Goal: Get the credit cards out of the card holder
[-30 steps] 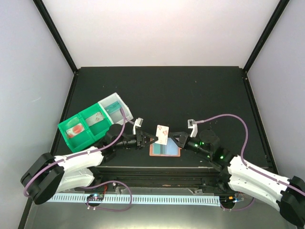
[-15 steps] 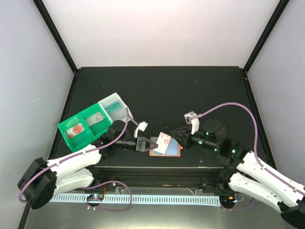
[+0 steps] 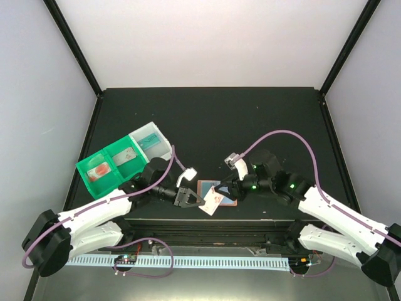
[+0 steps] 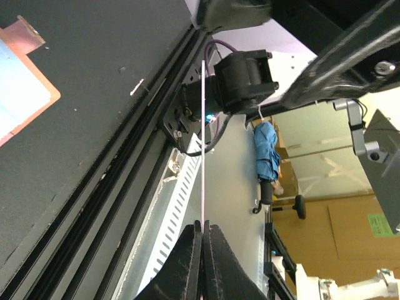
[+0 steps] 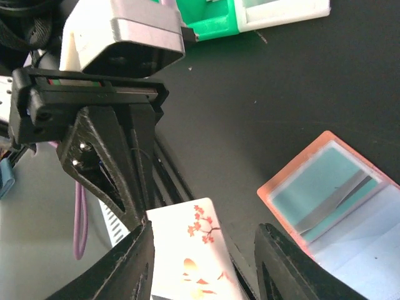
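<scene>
The card holder (image 3: 220, 190) lies open on the black table, salmon-edged, with a teal credit card (image 5: 325, 187) in its pocket. It also shows at the upper left of the left wrist view as the card holder (image 4: 22, 87). A pale credit card with red blossoms (image 3: 212, 202) hangs just in front of the holder, over the table's near edge. My left gripper (image 3: 198, 201) is shut on it; in its wrist view the card (image 4: 204, 137) shows edge-on, rising from my left gripper (image 4: 204, 226). My right gripper (image 3: 220, 187) stands open, its fingers (image 5: 134, 265) either side of the pale card (image 5: 190, 259).
A green-and-white compartment tray (image 3: 100, 163) with small items sits at the left, behind the left arm, and shows as the tray (image 5: 250, 15) at the top of the right wrist view. The table's near rail (image 4: 119, 169) runs just below the grippers.
The right gripper has opened and let go of the pale card. The left gripper has carried the card down from above the holder toward the table's near edge.
</scene>
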`<move>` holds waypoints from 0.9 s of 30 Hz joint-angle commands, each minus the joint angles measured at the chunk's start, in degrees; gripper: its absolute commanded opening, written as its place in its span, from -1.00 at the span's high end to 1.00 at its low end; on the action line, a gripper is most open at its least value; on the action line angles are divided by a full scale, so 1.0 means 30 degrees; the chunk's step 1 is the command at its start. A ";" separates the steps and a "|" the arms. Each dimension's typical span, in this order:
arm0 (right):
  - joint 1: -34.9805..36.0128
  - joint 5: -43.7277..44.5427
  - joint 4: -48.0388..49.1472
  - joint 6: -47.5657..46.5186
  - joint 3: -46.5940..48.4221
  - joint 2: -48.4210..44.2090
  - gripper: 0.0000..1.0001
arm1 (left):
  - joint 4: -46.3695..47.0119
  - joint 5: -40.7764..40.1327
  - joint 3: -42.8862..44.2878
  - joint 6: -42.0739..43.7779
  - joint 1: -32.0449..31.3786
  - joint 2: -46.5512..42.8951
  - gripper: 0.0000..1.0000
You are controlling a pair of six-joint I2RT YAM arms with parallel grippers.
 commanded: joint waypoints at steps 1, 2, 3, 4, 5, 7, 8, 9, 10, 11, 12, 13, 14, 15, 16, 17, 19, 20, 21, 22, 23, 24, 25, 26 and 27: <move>-0.0109 -0.1674 0.0314 -0.0565 0.0155 0.0583 0.12 | -0.0381 0.1315 0.0708 0.1099 -0.0180 -0.0505 0.97; -0.0101 -0.2154 0.0595 -0.0533 0.0060 0.0713 0.12 | -0.0369 0.1404 0.0708 0.1126 -0.0182 -0.0509 0.97; -0.0100 -0.2620 0.0938 -0.0489 -0.0088 0.0832 0.12 | -0.0353 0.1492 0.0708 0.1133 -0.0193 -0.0509 0.97; -0.0096 -0.3281 0.1211 -0.0472 -0.0183 0.0993 0.13 | -0.0362 0.1558 0.0708 0.1185 -0.0194 -0.0494 0.97; -0.0096 -0.3662 0.1410 -0.0478 -0.0257 0.1204 0.16 | -0.0330 0.1600 0.0708 0.1207 -0.0195 -0.0482 0.97; -0.0110 -0.4095 0.1649 -0.0478 -0.0316 0.1566 0.25 | -0.0337 0.1635 0.0757 0.1185 -0.0195 -0.0452 0.97; -0.0097 -0.4192 0.1703 -0.0478 -0.0333 0.1726 0.32 | -0.0386 0.1686 0.0802 0.1188 -0.0220 -0.0465 0.97; -0.0103 -0.4233 0.1779 -0.0478 -0.0353 0.1837 0.40 | -0.0370 0.1630 0.0837 0.1178 -0.0223 -0.0515 0.97; -0.0111 -0.4275 0.1899 -0.0442 -0.0403 0.1906 0.49 | -0.0434 0.1612 0.0867 0.1169 -0.0224 -0.0579 0.97; -0.0105 -0.4357 0.2075 -0.0382 -0.0486 0.1922 0.58 | -0.0463 0.1573 0.0903 0.1186 -0.0224 -0.0672 0.97; -0.0097 -0.4404 0.2243 -0.0316 -0.0552 0.1906 0.69 | -0.0581 0.1484 0.0974 0.1269 -0.0224 -0.0713 0.97; -0.0121 -0.4476 0.2378 -0.0257 -0.0607 0.1845 0.80 | -0.0760 0.1385 0.1074 0.1356 -0.0224 -0.0762 0.97; -0.0103 -0.4514 0.2537 -0.0110 -0.0666 0.1801 0.88 | -0.0955 0.1241 0.1189 0.1429 -0.0239 -0.0819 0.97; -0.0118 -0.4515 0.2718 0.0051 -0.0728 0.1708 0.96 | -0.1184 0.1033 0.1292 0.1501 -0.0225 -0.0948 0.96; -0.0123 -0.4453 0.2957 0.0247 -0.0824 0.1583 0.98 | -0.1422 0.0750 0.1407 0.1535 -0.0224 -0.1077 0.90; -0.0172 -0.4398 0.3280 0.0550 -0.0949 0.1457 0.98 | -0.1623 0.0371 0.1520 0.1547 -0.0198 -0.1250 0.80; -0.0328 -0.4279 0.3778 0.1257 -0.1090 0.1340 0.98 | -0.1979 -0.0541 0.1689 0.1481 -0.0169 -0.1692 0.62; -0.0344 -0.4215 0.4075 0.1709 -0.1140 0.1309 0.98 | -0.2037 -0.1187 0.1728 0.1379 -0.0151 -0.1920 0.56; -0.0365 -0.4141 0.4540 0.2227 -0.1241 0.1291 0.98 | -0.2129 -0.1735 0.1732 0.1245 -0.0101 -0.2176 0.45; -0.0364 -0.4062 0.5118 0.2833 -0.1371 0.1263 0.98 | -0.2224 -0.2254 0.1759 0.1038 -0.0018 -0.2450 0.34; -0.0382 -0.3913 0.5747 0.3488 -0.1541 0.1219 0.98 | -0.2174 -0.2733 0.1740 0.0782 0.0069 -0.2707 0.25; -0.0377 -0.3730 0.6593 0.4163 -0.1797 0.1170 0.98 | -0.2040 -0.3097 0.1686 0.0409 0.0157 -0.2999 0.14; -0.0387 -0.3495 0.7272 0.4837 -0.1993 0.1120 0.98 | -0.1891 -0.3476 0.1628 0.0029 0.0271 -0.3289 0.03; -0.0388 -0.3234 0.7906 0.5478 -0.2205 0.1026 0.98 | -0.1755 -0.3867 0.1555 -0.0552 0.0362 -0.3647 -0.02; -0.0389 -0.2886 0.8502 0.6089 -0.2403 0.0952 0.98 | -0.1617 -0.4293 0.1469 -0.1014 0.0454 -0.4025 -0.05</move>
